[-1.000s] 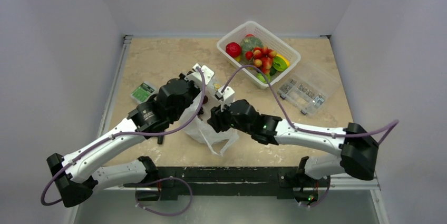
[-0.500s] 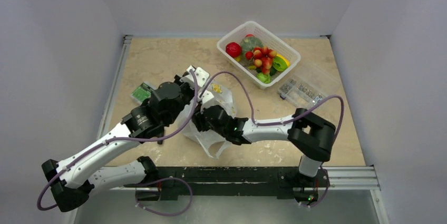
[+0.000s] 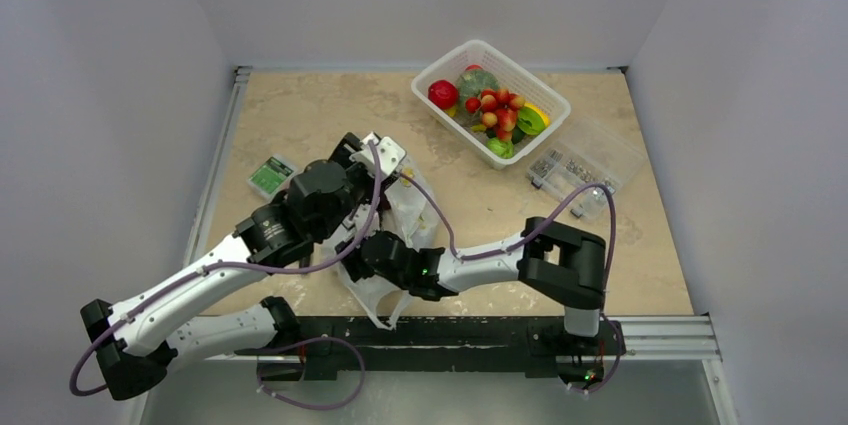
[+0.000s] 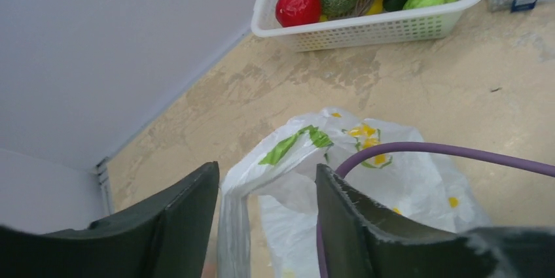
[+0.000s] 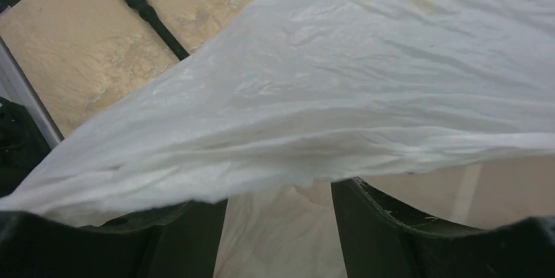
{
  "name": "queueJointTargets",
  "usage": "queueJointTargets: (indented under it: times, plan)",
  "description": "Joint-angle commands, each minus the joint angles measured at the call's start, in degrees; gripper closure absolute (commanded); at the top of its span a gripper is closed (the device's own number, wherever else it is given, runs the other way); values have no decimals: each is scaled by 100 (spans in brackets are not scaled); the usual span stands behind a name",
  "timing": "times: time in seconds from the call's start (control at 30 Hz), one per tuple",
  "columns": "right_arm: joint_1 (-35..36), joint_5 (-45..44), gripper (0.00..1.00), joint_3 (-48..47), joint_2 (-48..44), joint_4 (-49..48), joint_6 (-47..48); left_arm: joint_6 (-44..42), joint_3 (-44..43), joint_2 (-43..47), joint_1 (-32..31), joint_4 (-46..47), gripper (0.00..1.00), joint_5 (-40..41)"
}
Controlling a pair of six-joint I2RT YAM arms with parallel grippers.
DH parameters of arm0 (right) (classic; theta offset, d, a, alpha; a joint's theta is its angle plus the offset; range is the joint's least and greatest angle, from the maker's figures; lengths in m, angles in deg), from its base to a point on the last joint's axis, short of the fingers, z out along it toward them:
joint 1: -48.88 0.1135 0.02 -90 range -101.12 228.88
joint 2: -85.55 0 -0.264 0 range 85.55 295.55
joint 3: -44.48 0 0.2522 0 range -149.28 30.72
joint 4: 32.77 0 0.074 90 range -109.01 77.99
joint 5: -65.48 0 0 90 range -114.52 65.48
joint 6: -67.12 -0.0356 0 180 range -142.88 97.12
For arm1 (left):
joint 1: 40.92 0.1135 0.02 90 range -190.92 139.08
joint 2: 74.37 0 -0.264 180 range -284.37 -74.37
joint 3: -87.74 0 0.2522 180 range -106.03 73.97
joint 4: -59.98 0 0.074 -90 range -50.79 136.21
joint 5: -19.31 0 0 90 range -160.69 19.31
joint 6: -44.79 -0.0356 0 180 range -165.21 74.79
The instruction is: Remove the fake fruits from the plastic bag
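Bag (image 3: 410, 210) lies far-to-near between the two grippers.
Left gripper (image 4: 265, 176) straddles its far end, right gripper (image 5: 278, 193) its near end; both jaws part-open, film between them, no pinch visible.

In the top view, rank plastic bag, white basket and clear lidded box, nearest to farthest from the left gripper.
1. plastic bag, at the left gripper, near middle.
2. white basket, far right of centre.
3. clear lidded box, right edge.

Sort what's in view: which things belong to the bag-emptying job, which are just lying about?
Job: plastic bag, the fruits inside it.
Lying about: white basket, clear lidded box, small green box, green squash.
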Motion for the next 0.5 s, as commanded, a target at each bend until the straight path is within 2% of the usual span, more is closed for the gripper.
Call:
queueJointTargets:
  times: [0.0,0.07,0.1,0.3,0.47]
  plan:
    - [-108,-619,40,174,-622,-271,51,-4,-206,345,-83,-206,30,-207]
    - [-224,-611,38,194,-736,-88,-58,55,-444,478,-92,-621,4,-262]
    - [-273,-588,38,199,-784,9,-113,182,-721,539,-89,-902,1,-258]
    - [-490,-571,35,371,-1054,229,-332,1264,-1603,1278,-88,-3024,0,78]
    - [-717,-445,35,405,-1115,379,-463,3041,-1189,2362,-84,-4191,5,118]
